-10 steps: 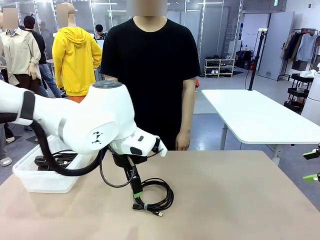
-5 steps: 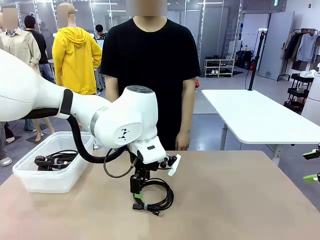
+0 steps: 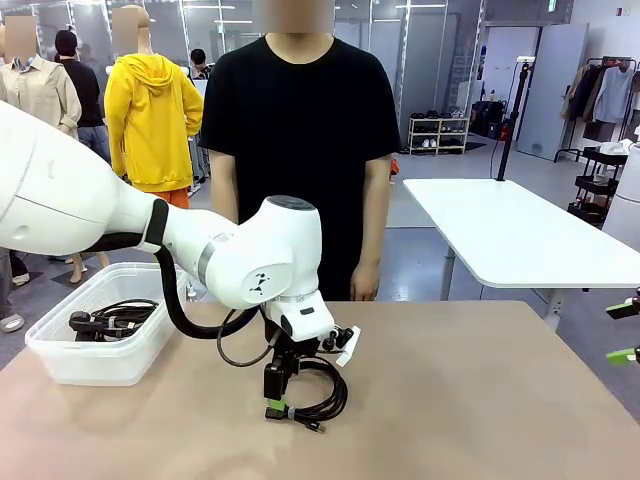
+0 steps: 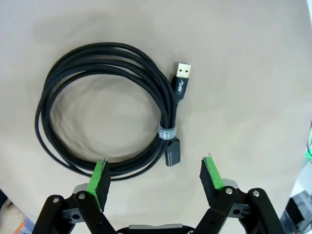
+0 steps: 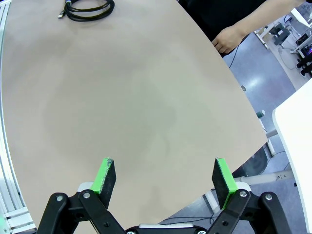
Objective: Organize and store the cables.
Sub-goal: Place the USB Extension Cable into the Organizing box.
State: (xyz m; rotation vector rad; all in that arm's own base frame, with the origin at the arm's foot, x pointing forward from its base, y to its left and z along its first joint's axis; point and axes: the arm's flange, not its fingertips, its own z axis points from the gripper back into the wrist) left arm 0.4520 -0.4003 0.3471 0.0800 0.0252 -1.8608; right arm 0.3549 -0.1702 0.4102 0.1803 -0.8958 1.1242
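Front view: left gripper [image 3: 277,398] lower than a second ago, now at the near edge of the coiled cable [image 3: 312,388] mid-table [image 3: 480,400]; arm hides part of the coil. More cables [image 3: 112,318] in bin [image 3: 95,360]. Left wrist: jaws apart, one pad [image 4: 99,176] over the coil. Right wrist: right gripper [image 5: 165,180] spread above bare tabletop.

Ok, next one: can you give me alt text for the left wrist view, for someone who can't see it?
Seen from above, the left end effector hangs open over a coiled black cable lying on a tan table, its green-padded fingers straddling the coil's near edge. A small pale tie binds the coil, and a USB plug sticks out beside it.
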